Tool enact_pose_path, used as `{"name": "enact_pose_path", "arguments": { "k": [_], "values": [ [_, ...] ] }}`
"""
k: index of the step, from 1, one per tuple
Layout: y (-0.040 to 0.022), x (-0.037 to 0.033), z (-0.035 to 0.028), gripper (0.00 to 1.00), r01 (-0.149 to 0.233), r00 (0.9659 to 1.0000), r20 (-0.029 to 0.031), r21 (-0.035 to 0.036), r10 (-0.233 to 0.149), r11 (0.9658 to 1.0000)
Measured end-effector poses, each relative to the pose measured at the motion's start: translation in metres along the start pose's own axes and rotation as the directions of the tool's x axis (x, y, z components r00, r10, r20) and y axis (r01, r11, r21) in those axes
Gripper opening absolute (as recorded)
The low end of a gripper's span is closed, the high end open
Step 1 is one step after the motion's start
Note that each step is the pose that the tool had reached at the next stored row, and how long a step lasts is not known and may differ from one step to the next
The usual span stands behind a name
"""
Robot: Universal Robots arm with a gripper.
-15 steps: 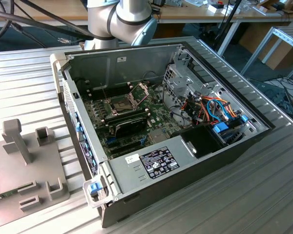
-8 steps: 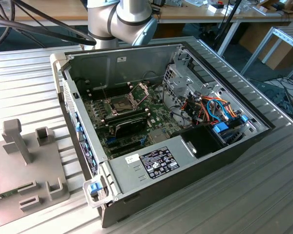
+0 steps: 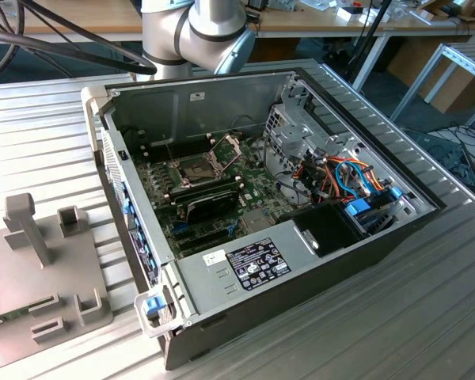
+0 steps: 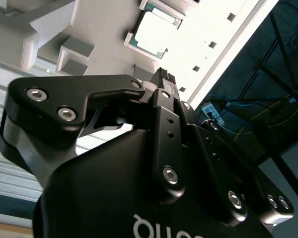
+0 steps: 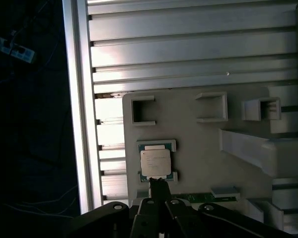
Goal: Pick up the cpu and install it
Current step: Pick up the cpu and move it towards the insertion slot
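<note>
The cpu [image 5: 156,162], a small square chip with a silver-grey top, lies flat in a bracketed seat on a grey fixture plate [image 5: 198,144]. In the second wrist view the cpu [image 4: 154,29] glares bright in the same seat. My gripper [image 5: 159,182] hangs above the plate with its fingertips pressed together and nothing between them, their tip lined up just beside one edge of the chip. The black gripper [image 4: 165,75] stands apart from the chip. In the exterior view the open socket [image 3: 199,166] sits on the green motherboard [image 3: 253,194] inside the computer case.
The grey fixture plate [image 3: 47,293] with upright posts and small brackets lies at the exterior view's left on a ribbed aluminium table [image 3: 427,309]. The case [image 3: 245,265] holds a black module, a power supply and coloured cables. The arm's base [image 3: 194,32] stands behind the case.
</note>
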State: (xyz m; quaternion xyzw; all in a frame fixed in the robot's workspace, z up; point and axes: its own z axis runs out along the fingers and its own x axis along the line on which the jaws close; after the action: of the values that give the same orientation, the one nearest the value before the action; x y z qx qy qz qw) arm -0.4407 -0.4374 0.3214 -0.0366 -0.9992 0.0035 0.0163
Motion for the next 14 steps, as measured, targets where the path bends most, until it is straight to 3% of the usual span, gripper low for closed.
{"name": "enact_pose_path", "arguments": {
  "k": [6, 11, 14],
  "values": [
    [-0.0001, 0.0, 0.0, 0.11, 0.0, 1.0, 0.0, 0.0, 0.0, 1.0],
    [-0.0003, 0.0015, 0.0, 0.42, 0.0, 1.0, 0.0011, 0.0, 0.0, 1.0],
    [-0.0003, 0.0017, 0.0001, 0.48, 0.0, 1.0, 0.0012, -0.0001, 0.0, 1.0]
  ]
}}
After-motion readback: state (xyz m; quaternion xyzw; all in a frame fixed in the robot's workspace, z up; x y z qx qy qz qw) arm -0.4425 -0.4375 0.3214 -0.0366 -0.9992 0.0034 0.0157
